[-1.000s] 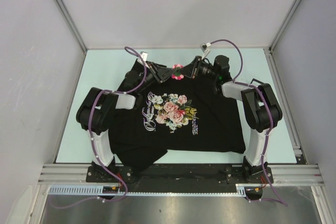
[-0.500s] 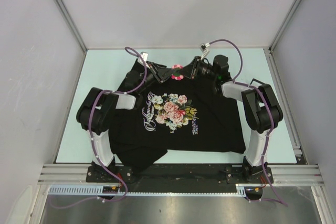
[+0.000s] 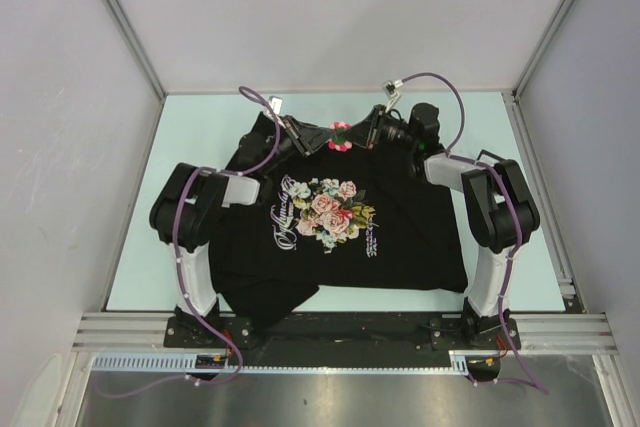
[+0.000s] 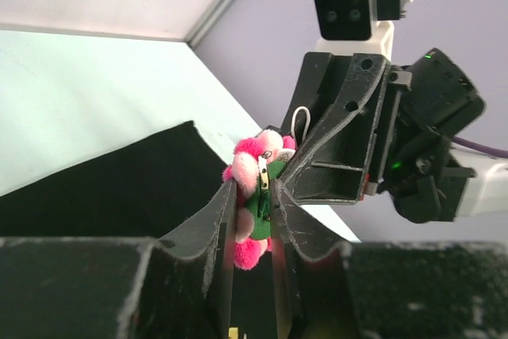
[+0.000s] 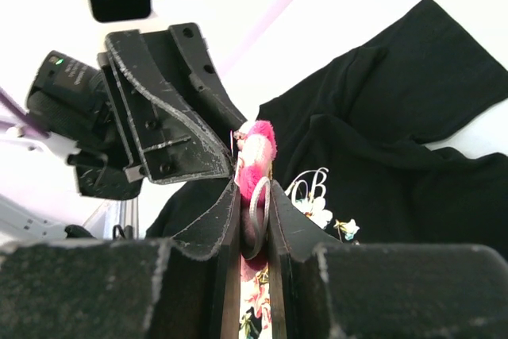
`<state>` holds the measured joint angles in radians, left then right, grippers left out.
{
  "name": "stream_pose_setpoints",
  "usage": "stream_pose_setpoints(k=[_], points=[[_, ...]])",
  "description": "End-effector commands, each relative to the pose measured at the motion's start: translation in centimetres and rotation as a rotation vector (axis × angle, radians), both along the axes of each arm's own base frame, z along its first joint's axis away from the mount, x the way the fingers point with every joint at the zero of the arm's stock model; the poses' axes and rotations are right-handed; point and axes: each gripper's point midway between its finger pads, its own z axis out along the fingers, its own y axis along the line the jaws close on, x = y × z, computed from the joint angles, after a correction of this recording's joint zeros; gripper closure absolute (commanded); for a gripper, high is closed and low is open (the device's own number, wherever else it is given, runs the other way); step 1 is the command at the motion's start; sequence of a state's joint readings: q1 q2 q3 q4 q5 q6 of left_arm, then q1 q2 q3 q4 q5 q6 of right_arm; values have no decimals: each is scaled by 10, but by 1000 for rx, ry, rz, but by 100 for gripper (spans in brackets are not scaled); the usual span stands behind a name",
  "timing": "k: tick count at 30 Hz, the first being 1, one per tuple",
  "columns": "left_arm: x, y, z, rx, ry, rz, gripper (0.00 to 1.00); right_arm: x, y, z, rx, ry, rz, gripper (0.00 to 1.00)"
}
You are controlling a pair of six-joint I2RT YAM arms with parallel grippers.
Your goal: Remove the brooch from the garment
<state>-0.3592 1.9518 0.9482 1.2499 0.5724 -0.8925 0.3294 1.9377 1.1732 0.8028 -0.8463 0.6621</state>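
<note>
Evidently the two arms meet at the collar end of the garment (image 3: 400, 237) so that one can steady the brooch (image 3: 340, 134) while the other works at it in the air, off the cloth. The brooch is held well above the shirt, beyond the printed roses, caught between both pincers from opposite sides. The right gripper (image 5: 252, 188) is clamped on its metal ring and pink tufts. The left gripper (image 4: 254, 190) is closing around the green backing, with its fingers (image 4: 226, 204) at the tufts. Black cloth lies well below the flower, and the brooch is clear of it
</note>
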Motion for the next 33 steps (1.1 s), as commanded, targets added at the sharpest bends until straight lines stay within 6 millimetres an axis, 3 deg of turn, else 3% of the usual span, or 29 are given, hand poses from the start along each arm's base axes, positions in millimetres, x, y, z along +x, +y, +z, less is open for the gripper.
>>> stream_pose_setpoints(k=[1, 33], points=[[-18, -16, 39, -78, -122, -155, 75, -19, 17, 22, 48, -72, 143, 100], [-38, -34, 40, -84, -136, -429, 77, -27, 35, 12, -11, -56, 216, 100]])
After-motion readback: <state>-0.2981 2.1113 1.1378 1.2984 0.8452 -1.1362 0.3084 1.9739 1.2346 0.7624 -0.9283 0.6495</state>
